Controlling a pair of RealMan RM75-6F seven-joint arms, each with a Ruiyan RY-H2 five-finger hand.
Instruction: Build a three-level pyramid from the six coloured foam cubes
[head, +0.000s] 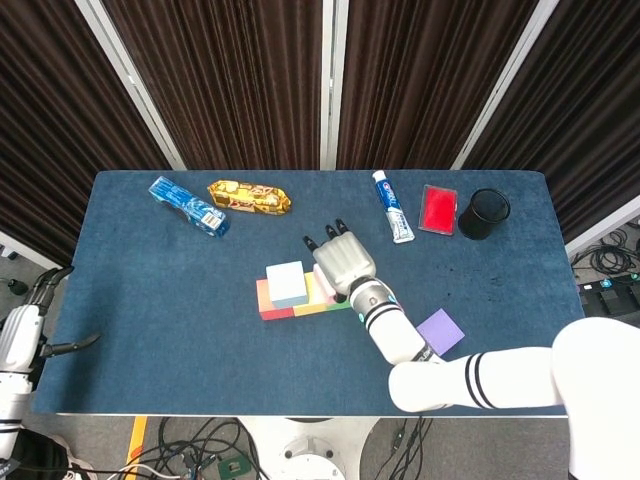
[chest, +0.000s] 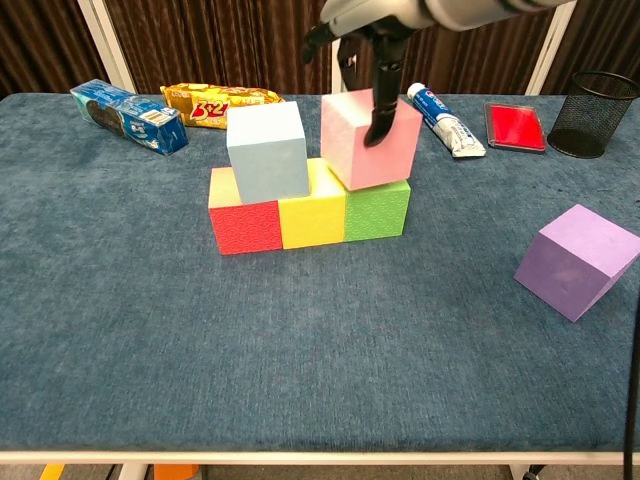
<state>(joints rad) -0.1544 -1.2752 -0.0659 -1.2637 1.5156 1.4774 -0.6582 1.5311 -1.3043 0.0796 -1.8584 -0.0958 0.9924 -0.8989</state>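
Red (chest: 245, 226), yellow (chest: 312, 219) and green (chest: 377, 211) cubes form a row mid-table. A light blue cube (chest: 266, 152) sits on the red and yellow ones. My right hand (chest: 365, 45) holds a pink cube (chest: 360, 145) from above, tilted, its lower edge at the tops of the yellow and green cubes. In the head view the right hand (head: 343, 263) covers most of the pink and green cubes. A purple cube (chest: 578, 260) lies alone to the right. My left hand (head: 22, 335) hangs open off the table's left edge.
Along the back edge lie a blue biscuit packet (chest: 130, 115), a yellow snack pack (chest: 220, 100), a toothpaste tube (chest: 445, 120), a red box (chest: 515, 126) and a black mesh cup (chest: 600, 110). Blue cloth covers the table (chest: 300, 380).
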